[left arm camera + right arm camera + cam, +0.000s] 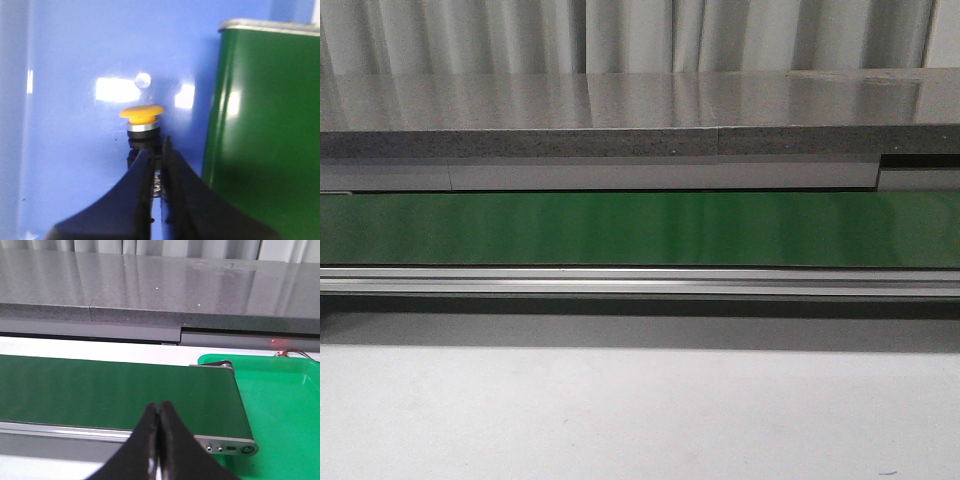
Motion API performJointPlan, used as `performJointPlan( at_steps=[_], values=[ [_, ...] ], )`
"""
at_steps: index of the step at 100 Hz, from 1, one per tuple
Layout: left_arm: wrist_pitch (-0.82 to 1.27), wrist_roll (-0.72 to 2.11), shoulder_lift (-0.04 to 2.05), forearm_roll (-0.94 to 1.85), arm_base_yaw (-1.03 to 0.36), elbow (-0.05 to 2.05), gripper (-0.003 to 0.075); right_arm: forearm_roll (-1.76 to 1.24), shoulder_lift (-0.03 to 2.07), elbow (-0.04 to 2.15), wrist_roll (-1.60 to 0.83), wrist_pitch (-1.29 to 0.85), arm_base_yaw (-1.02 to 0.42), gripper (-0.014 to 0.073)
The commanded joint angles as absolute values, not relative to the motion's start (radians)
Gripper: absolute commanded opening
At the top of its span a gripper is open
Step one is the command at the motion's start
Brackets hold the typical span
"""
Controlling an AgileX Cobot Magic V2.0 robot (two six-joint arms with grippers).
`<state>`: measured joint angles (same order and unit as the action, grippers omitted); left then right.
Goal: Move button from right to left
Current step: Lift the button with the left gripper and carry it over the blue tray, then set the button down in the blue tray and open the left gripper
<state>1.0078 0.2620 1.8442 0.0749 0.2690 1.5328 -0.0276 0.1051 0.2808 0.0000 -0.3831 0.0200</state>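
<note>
In the left wrist view the button (142,113), with its yellow cap, silver ring and black body, stands upright on a blue surface (70,130), just beside the end of the green belt (265,135). My left gripper (157,149) is shut and empty above the button's black body, with the cap sticking out past the fingertips. My right gripper (159,407) is shut and empty, above the near rail at the belt's right end (110,385). The front view shows only the belt (640,228), with no gripper and no button.
A bright green tray (280,390) lies past the belt's right end. A grey stone counter (620,110) runs behind the belt, and an aluminium rail (640,280) runs along its near side. White table (640,410) lies in front.
</note>
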Motion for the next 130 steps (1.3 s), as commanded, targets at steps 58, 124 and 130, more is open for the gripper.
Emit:
performJointPlan(
  at_steps=[58, 124, 130],
  values=[
    [0.880, 0.258, 1.423, 0.195, 0.034, 1.456, -0.0020, -0.019, 0.116, 0.305, -0.009, -0.307, 0.020, -0.0066],
    [0.626, 0.258, 0.973, 0.284, 0.022, 1.013, -0.0020, -0.019, 0.116, 0.305, -0.009, -0.307, 0.020, -0.0066],
    [0.606, 0.258, 0.931, 0.287, 0.022, 0.980, -0.0020, -0.019, 0.116, 0.305, -0.009, -0.307, 0.020, -0.0066]
  ],
)
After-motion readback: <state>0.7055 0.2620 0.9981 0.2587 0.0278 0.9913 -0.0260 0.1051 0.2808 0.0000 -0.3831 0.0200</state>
